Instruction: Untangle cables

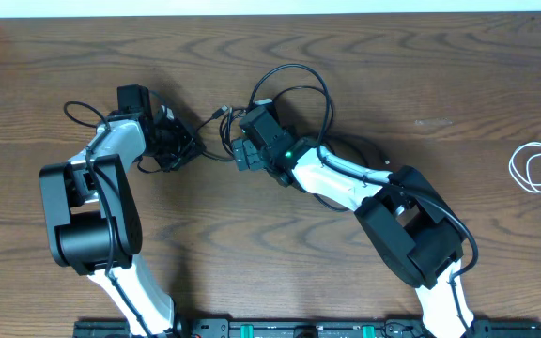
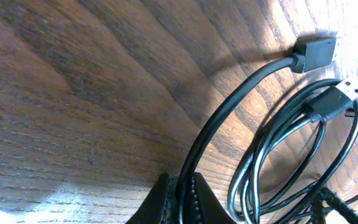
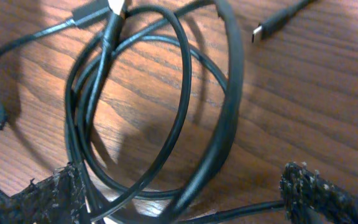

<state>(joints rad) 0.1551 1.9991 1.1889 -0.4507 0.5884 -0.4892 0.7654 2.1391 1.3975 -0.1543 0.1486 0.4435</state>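
Dark wood-grain table [image 1: 440, 75], overhead view. Left gripper [image 2: 180, 198] clenched on black cable [image 2: 224, 117]: one strand runs out of the pinched fingertips toward 1 o'clock and ends in a plug [image 2: 316, 53]. More loops of it lie flat on the wood at 3 o'clock of that grip. Right gripper [image 3: 185, 199] spread wide, grasping nothing; its fingers [image 3: 42, 196] stand either side of the black loops, which pass between them on the table. Contact with the pads: cannot tell. From overhead, the two grippers face each other toward 10 o'clock of table centre, black tangle between them. White cable [image 1: 539, 169] coiled alone at far 3 o'clock, well apart.
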